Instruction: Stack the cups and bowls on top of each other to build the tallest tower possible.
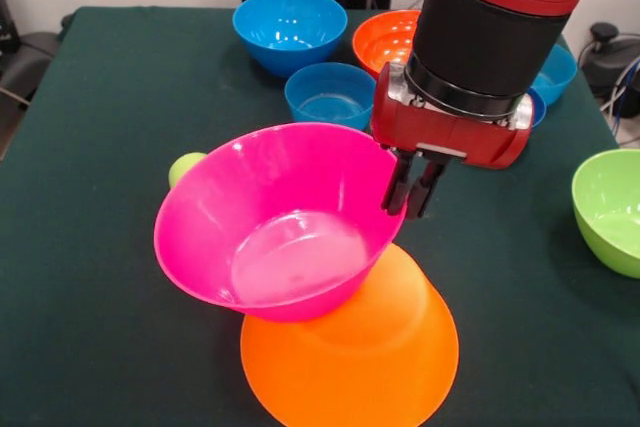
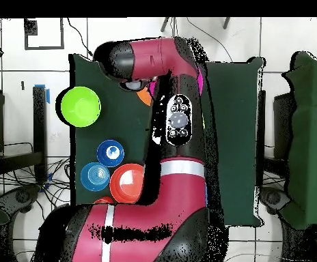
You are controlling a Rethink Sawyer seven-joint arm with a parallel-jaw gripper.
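- The gripper (image 1: 414, 190) pinches the right rim of the large pink bowl (image 1: 275, 222), fingers closed on the thin wall.
- The bowl hangs tilted, its base resting on the inverted light-orange bowl (image 1: 355, 347) just below the gripper.
- Risk: glossy, rounded plastic on plastic could let the off-centre bowl slide off once released.

The red and black arm (image 1: 490, 37) came down from the upper right of the front view, its wrist nearly vertical. The gripper (image 1: 412, 187) pointed downward with its jaws drawn close together, pinching a thin rim. In the overhead view the arm (image 2: 178, 116) stretched away from the base, hiding the gripper.
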